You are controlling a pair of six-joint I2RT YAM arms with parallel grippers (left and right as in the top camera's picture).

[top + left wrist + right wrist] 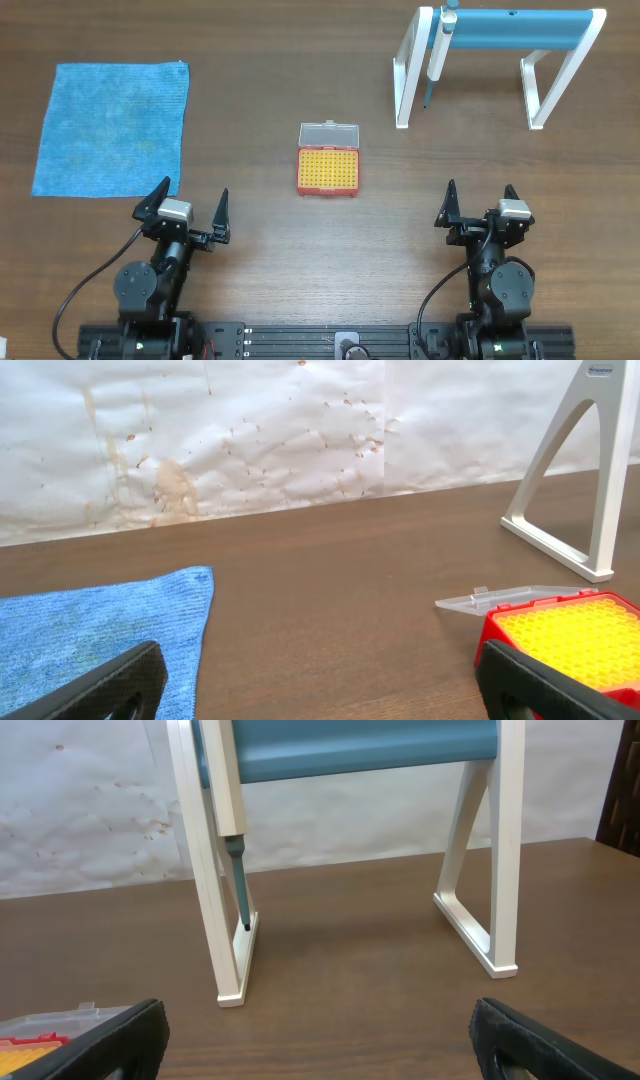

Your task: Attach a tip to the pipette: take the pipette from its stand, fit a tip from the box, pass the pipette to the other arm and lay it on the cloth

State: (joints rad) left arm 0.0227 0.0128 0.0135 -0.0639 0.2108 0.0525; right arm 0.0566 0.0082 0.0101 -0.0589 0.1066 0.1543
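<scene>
Blue cloth point(110, 130) is seen just ahead and to the left of the left claw point(190, 198), which is held spread apart. The right claw point(480, 195) is likewise held open. The pipette point(438, 55) is hung on the white-legged stand point(510, 30), well ahead of the right claw. The tip box point(328, 170), lid point(329, 133) opened, is set ahead, between both claws.

Blue cloth point(110, 130), yellow-filled red tip box point(328, 171), white-and-blue stand point(500, 60).
</scene>
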